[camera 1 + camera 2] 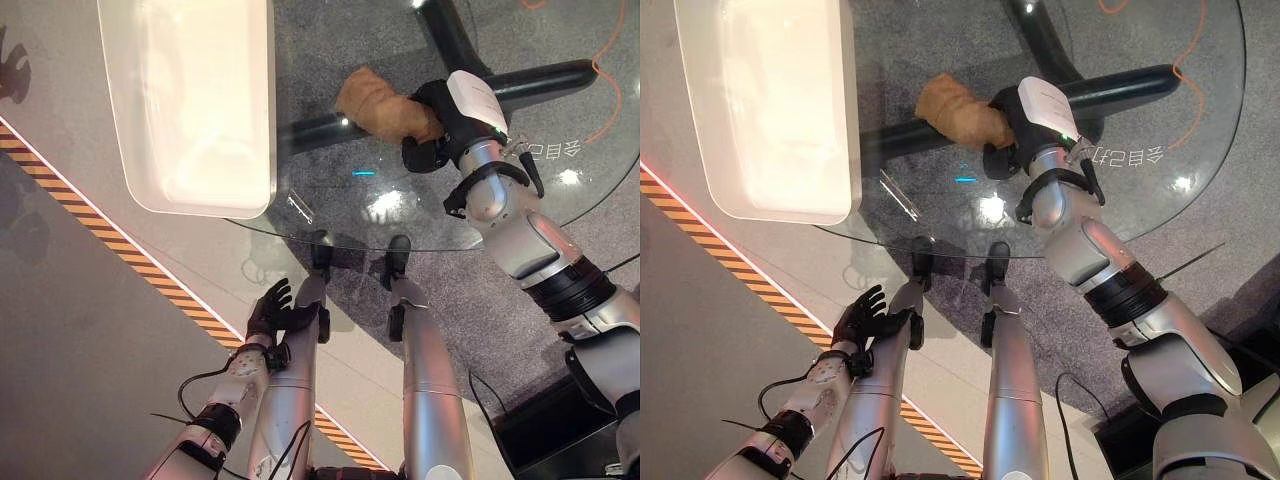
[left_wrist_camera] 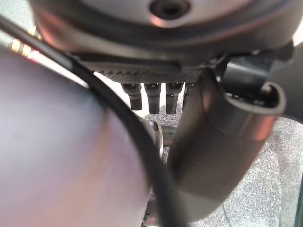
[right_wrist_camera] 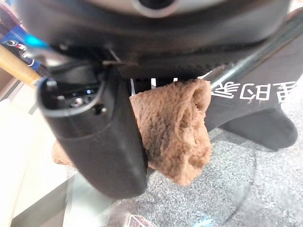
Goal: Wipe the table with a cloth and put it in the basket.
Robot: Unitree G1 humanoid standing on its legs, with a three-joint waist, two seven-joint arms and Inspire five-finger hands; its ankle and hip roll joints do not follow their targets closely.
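A brown cloth (image 1: 385, 105) is clamped in the right hand (image 1: 440, 120) and pressed on the round glass table (image 1: 420, 200) — just beside the white basket (image 1: 190, 100) standing on the table's left part. The left hand (image 1: 275, 315) is held low beside the table's edge, fingers relaxed and apart.

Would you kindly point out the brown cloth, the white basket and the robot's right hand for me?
brown cloth (image 1: 375, 103): left eye view, on its bunched middle.
white basket (image 1: 262, 120): left eye view, on its right rim.
right hand (image 1: 432, 103): left eye view, on the dark palm gripping the cloth.
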